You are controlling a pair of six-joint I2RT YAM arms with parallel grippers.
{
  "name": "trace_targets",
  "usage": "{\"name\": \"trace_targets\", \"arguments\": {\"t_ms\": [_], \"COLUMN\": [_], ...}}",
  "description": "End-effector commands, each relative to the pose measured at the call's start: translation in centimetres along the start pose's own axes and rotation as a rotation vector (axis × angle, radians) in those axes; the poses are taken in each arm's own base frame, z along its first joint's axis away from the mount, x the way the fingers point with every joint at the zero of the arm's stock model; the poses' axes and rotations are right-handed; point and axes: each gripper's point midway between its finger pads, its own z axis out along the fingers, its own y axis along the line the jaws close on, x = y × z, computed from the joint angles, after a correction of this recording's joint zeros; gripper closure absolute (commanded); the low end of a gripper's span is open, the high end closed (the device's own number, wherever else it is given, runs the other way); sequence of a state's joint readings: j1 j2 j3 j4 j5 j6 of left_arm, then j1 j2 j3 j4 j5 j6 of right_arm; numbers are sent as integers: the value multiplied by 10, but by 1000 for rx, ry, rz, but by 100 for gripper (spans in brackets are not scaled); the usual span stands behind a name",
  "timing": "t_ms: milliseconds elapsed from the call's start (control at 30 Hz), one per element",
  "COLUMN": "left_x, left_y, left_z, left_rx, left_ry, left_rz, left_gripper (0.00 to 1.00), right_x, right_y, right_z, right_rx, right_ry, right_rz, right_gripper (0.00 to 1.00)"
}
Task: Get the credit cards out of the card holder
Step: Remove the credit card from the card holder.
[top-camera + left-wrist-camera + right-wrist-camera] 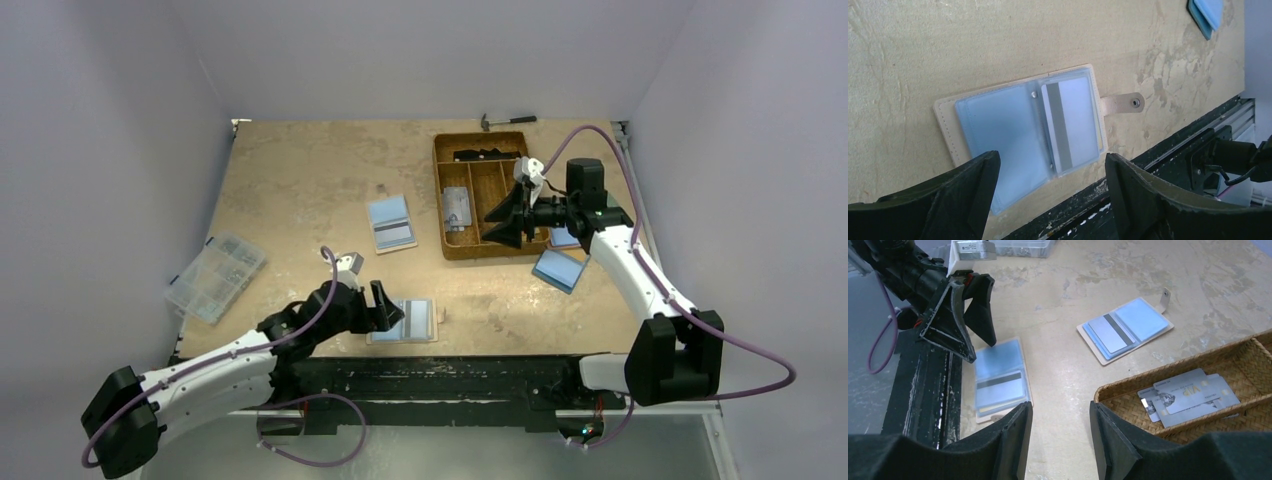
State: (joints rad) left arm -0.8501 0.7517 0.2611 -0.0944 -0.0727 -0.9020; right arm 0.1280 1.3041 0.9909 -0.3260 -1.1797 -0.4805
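The card holder (998,125) lies opened flat on the mottled tan surface (948,45), close to its near edge. Its stitched tan cover frames glossy, clear bluish sleeves. The right-hand sleeve holds a pale credit card (1073,120) with a grey stripe, and a snap tab (1122,103) sticks out beside it. The left gripper (1050,170) hangs over the holder with jaws spread wide, holding nothing. A woven wicker tray (1168,371) keeps a few silver-grey cards (1193,392) overlapping in one compartment. A second holder (1125,330) lies open well apart from the first. The right gripper (1059,410) is partly spread and empty, above the tray.
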Motion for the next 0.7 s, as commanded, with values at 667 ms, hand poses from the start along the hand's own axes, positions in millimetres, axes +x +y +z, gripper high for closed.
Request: {"name": "trace_targets", "arguments": {"t_ms": [667], "left_x": [-16], "left_y": [-26], "left_z": [4], "left_rx": [-404], "left_ry": [-58], "left_rz": [160], "left_gripper": [20], "right_x": [5], "right_y": [8], "right_z": [10], "right_rx": [-39], "right_ry": [34], "right_rz": [-62], "right_gripper": [48]}}
